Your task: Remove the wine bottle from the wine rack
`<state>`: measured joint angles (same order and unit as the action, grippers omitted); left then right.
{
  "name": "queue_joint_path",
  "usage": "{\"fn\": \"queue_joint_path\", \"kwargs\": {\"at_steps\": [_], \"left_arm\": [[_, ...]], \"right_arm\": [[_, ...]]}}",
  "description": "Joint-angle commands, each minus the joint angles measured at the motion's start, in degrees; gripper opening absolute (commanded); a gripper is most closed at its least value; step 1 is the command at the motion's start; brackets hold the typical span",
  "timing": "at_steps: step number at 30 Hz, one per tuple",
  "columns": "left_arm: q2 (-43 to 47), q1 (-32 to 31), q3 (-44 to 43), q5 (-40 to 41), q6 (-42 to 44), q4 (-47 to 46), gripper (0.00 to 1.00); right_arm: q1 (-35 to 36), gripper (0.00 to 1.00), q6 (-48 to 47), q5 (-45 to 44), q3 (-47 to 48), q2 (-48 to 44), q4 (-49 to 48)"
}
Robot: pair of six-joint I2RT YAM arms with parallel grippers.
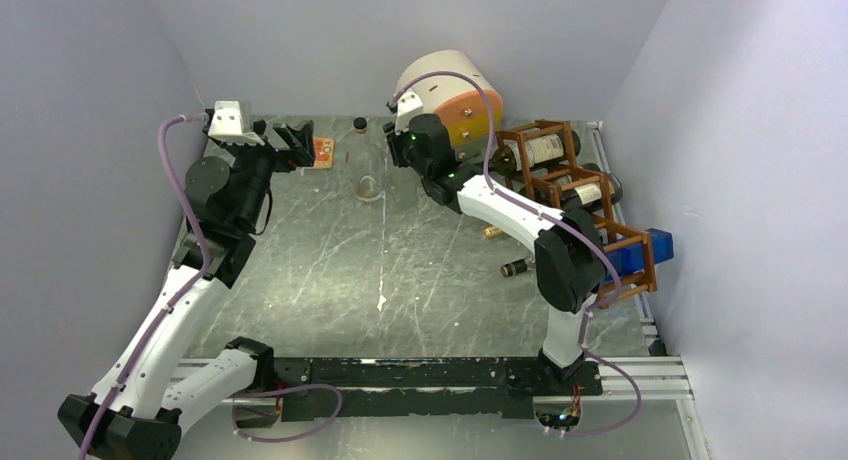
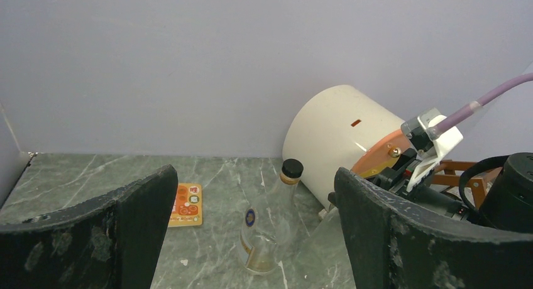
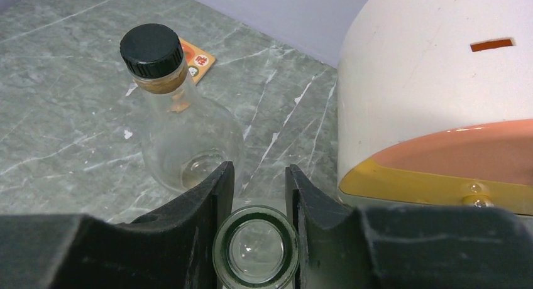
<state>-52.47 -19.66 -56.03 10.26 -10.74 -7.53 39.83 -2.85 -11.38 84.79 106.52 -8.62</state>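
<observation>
While stretched to the far side of the grey marbled table [image 1: 330, 280], sits beside a big white cylindrical drum with an orange band [image 1: 450, 95], tipped against the back wall. Off to the right, along the side wall: reddish-brown wooden lattice wine rack [image 1: 556, 176], with two dark labelled wine bottles [image 1: 540, 150] lying flat in its cells, well apart from both hands. Right gripper [image 3: 258, 176] clamped on a round clear glass end [image 3: 256, 248] seen head-on; cannot tell whether that belongs to a bottle off the rack. Left gripper [image 2: 254, 176] spread wide, grasping nothing. Just beyond, standing upright: clear pear-shaped glass flask with black screw cap [image 3: 182, 132], and past it a small orange card [image 2: 186, 205]. Probably heavy, smooth and breakable, those racked bottles: best taken round the bare body clear of the bars, then drawn straight out along the cell.
</observation>
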Motion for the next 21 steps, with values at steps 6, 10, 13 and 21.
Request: {"fn": "queue_joint_path", "kwargs": {"at_steps": [6,10,13,21], "left_arm": [[-0.4,-0.4,0.5,-0.8,-0.2,-2.1,0.98],[-0.5,-0.4,0.5,-1.1,-0.4,-2.1,0.98],[-0.2,-0.5,0.6,-1.2,-0.4,-2.3,0.98],[-1.0,-0.6,1.1,0.6,1.0,-2.7,0.98]], "right_arm": [[0.1,0.59,-0.7,-1.0,1.7,-1.5,-2.1],[0.1,0.87,0.3,-0.2,2.3,-4.5,0.6],[0.1,1.0,1.4,0.7,3.0,-8.6,5.4],[0.2,1.0,2.1,-2.5,-5.5,-28.8,21.4]]}}
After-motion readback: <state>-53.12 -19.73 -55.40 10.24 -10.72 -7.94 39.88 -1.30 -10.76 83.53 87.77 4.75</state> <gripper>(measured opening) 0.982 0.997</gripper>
